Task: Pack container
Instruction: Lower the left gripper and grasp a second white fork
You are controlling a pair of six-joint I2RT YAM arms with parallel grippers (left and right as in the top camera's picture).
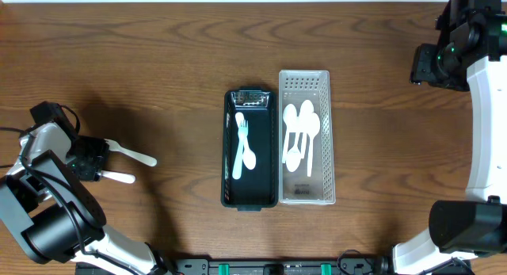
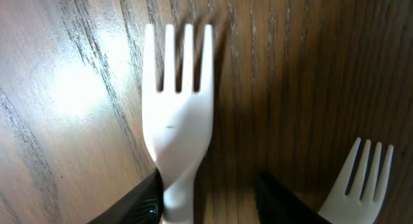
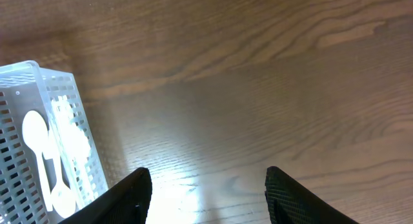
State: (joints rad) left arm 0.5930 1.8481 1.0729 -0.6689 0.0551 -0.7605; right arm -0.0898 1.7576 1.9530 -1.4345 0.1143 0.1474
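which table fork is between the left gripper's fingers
The fork centred in the left wrist view, its handle between the fingers; the other fork sits in that view's lower right corner, outside them.

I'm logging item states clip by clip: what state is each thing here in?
Black container: open, with one fork and one spoon inside.
White basket: holding several spoons.
Targeted fork: flat on the table, handle between the left jaws, not yet clamped.
Other fork: flat on the table, untouched.
Left jaws: open around that handle.
Right jaws: open, empty, above bare table.
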